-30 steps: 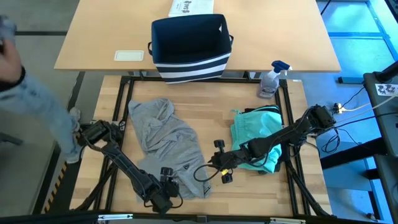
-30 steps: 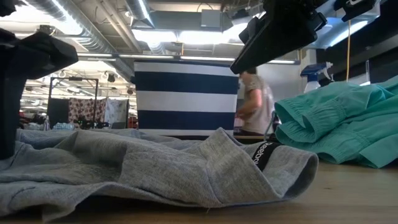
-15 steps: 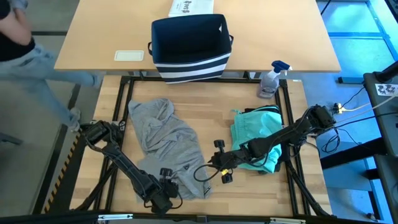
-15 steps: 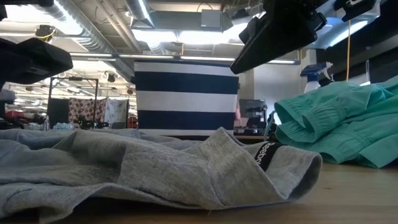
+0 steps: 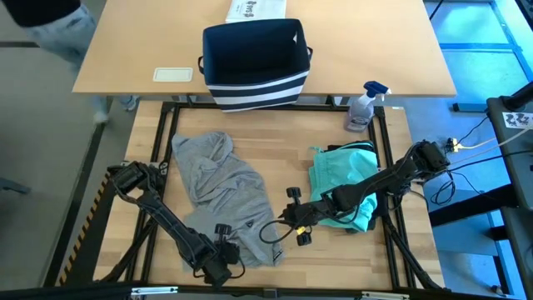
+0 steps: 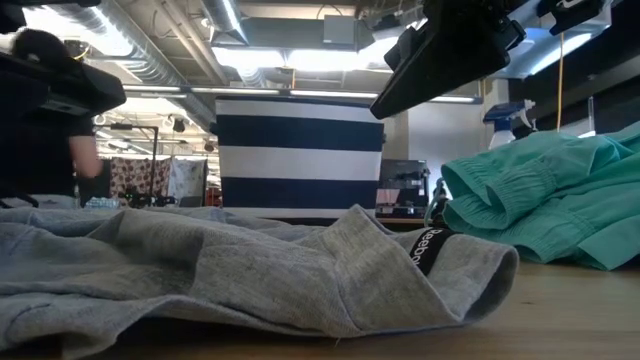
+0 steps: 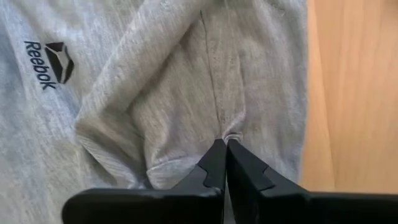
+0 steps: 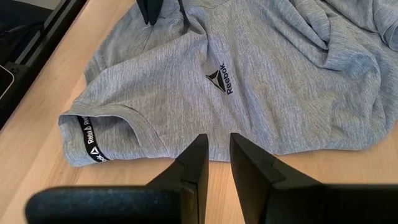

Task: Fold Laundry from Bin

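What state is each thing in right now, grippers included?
Left gripper: shut, pinching a fold of the grey T-shirt.
Right gripper: open, above the wood near the shirt's collar, holding nothing.
Grey T-shirt: crumpled, unfolded on the table.
Teal piece: bunched under the right arm.
Bin: upright; nothing visible inside.
Spray bottle: upright.

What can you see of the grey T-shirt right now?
The grey T-shirt is soft heathered knit, lying crumpled and unfolded on the wooden table, left of centre. It has a small dark Reebok logo on the chest and a black printed band inside the collar. The left gripper is shut on a pinch of fabric at a seam near the front edge. The right gripper hovers open just off the shirt's edge, not touching it.
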`<move>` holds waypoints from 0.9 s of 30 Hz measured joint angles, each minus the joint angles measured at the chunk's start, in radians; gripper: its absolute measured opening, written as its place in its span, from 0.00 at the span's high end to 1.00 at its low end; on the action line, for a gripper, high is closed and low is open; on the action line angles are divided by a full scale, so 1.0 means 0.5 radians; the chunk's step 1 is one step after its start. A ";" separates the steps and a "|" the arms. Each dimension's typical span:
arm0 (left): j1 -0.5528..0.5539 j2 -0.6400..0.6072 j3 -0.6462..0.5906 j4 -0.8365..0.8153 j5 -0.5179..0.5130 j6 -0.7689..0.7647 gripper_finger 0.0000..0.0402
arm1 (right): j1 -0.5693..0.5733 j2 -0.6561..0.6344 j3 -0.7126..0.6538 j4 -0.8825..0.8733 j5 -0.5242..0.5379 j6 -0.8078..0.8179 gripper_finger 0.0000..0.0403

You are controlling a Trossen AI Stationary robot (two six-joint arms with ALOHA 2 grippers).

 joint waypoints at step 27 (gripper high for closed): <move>-0.051 -0.002 0.235 0.098 0.159 0.103 0.92 | -0.001 0.000 0.000 -0.001 0.000 -0.002 0.83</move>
